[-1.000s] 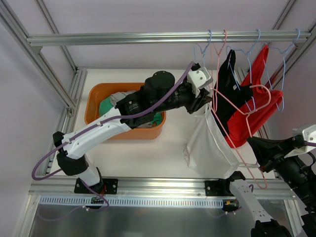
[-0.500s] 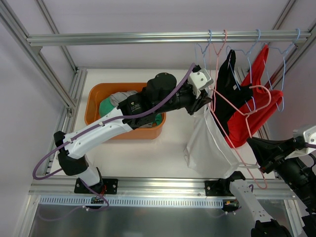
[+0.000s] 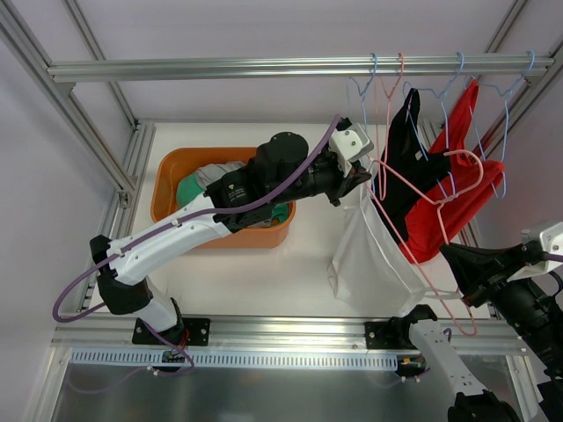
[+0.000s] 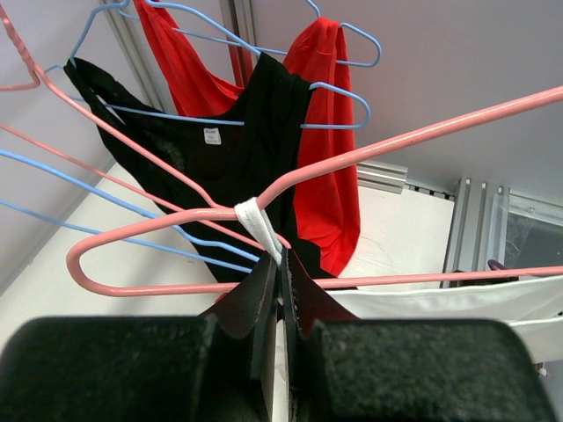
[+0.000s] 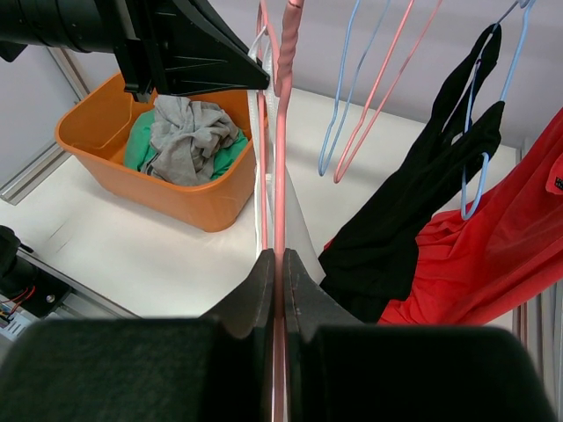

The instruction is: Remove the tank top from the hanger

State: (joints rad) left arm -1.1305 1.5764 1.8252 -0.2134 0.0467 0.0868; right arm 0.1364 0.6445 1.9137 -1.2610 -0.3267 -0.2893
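Note:
A white tank top (image 3: 368,255) hangs from a pink hanger (image 3: 413,224) held out in front of the rail. My left gripper (image 3: 365,180) is shut on the tank top's white strap (image 4: 257,221), which still wraps over the pink hanger (image 4: 378,145) near its shoulder. My right gripper (image 3: 453,257) is shut on the lower end of the pink hanger (image 5: 281,123). The white tank top (image 5: 257,176) shows edge-on in the right wrist view.
An orange bin (image 3: 167,189) with green and grey clothes sits at the left. A black tank top (image 3: 406,163) and a red one (image 3: 462,198) hang on blue hangers (image 3: 449,105) from the metal rail (image 3: 220,67). Another pink hanger (image 3: 393,88) hangs there empty.
My left gripper has closed on the strap. The white fabric has shifted a little left. My right gripper has held still.

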